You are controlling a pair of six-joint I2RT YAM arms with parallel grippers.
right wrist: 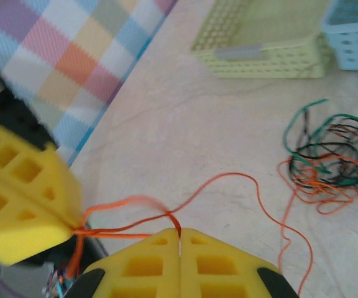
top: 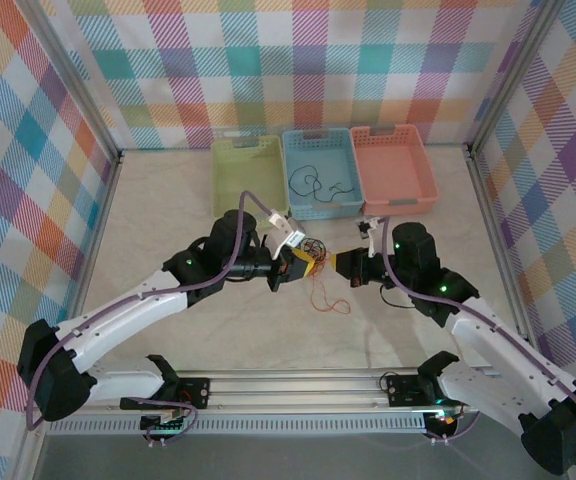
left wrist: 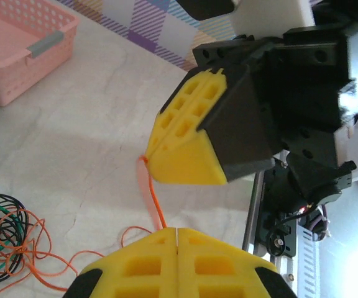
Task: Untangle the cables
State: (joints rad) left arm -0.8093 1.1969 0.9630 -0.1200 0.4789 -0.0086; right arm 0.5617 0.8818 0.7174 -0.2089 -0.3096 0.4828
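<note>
The cables lie as a small knot [top: 314, 247] of orange, black and green wires [right wrist: 331, 160] on the table between the arms, also at the lower left of the left wrist view [left wrist: 5, 243]. One orange cable [left wrist: 152, 197] runs out of the knot and stretches between both grippers. My left gripper [left wrist: 176, 231] is shut on that orange cable at its tips. My right gripper [right wrist: 179, 233] is shut on the same strand a short way along. The two grippers [top: 308, 266] [top: 339, 266] face each other almost tip to tip above the table, and loose orange loops [top: 324, 296] hang below them.
Three baskets stand in a row at the back: green [top: 247, 175], blue [top: 321, 200] with a thin black cable [top: 320, 183] inside, and pink [top: 395, 170]. Checked walls and metal rails [top: 481, 190] bound the table on all sides.
</note>
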